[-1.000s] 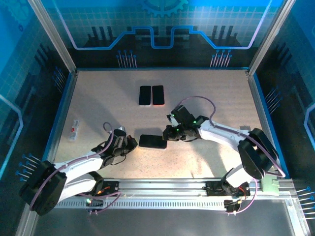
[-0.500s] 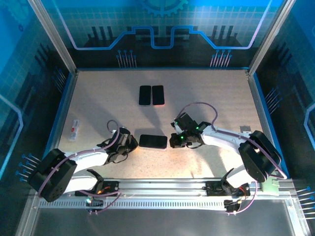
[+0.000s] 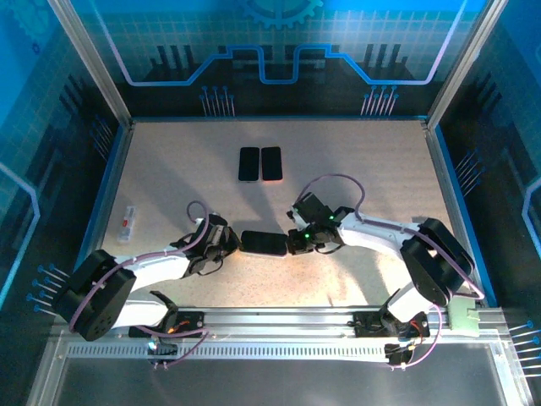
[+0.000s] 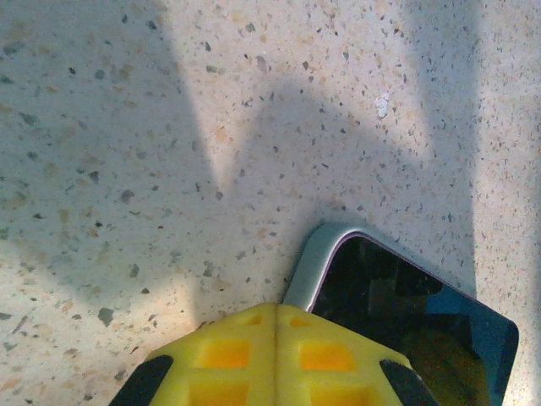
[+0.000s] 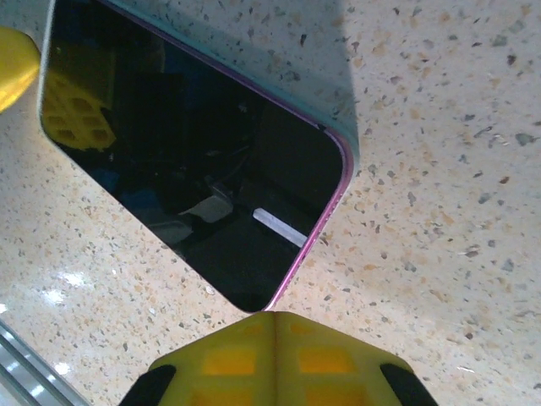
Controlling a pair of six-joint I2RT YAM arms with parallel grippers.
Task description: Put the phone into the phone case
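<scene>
A phone (image 3: pixel 265 244) with a dark screen and a purple edge lies flat on the speckled table, between both grippers. A grey-teal phone case rim (image 4: pixel 306 266) wraps its left corner and also runs along its far edge (image 5: pixel 334 106). The purple edge (image 5: pixel 314 241) is bare at the near right corner. My left gripper (image 3: pixel 230 243) is shut, its yellow tips (image 4: pixel 277 309) against the phone's left corner. My right gripper (image 3: pixel 293 244) is shut too, its tips (image 5: pixel 275 317) at the phone's right corner. The left gripper's yellow finger (image 5: pixel 13 55) touches the phone's far end.
Two more dark phones (image 3: pixel 248 163) (image 3: pixel 270 162) lie side by side at the back middle of the table. A small white packet (image 3: pixel 128 222) rests near the left wall. Blue walls and metal rails (image 3: pixel 279 321) enclose the table.
Both grippers have closed in on the phone, the left moving right and the right moving left, until they touch its two ends. The phone has shifted slightly.
</scene>
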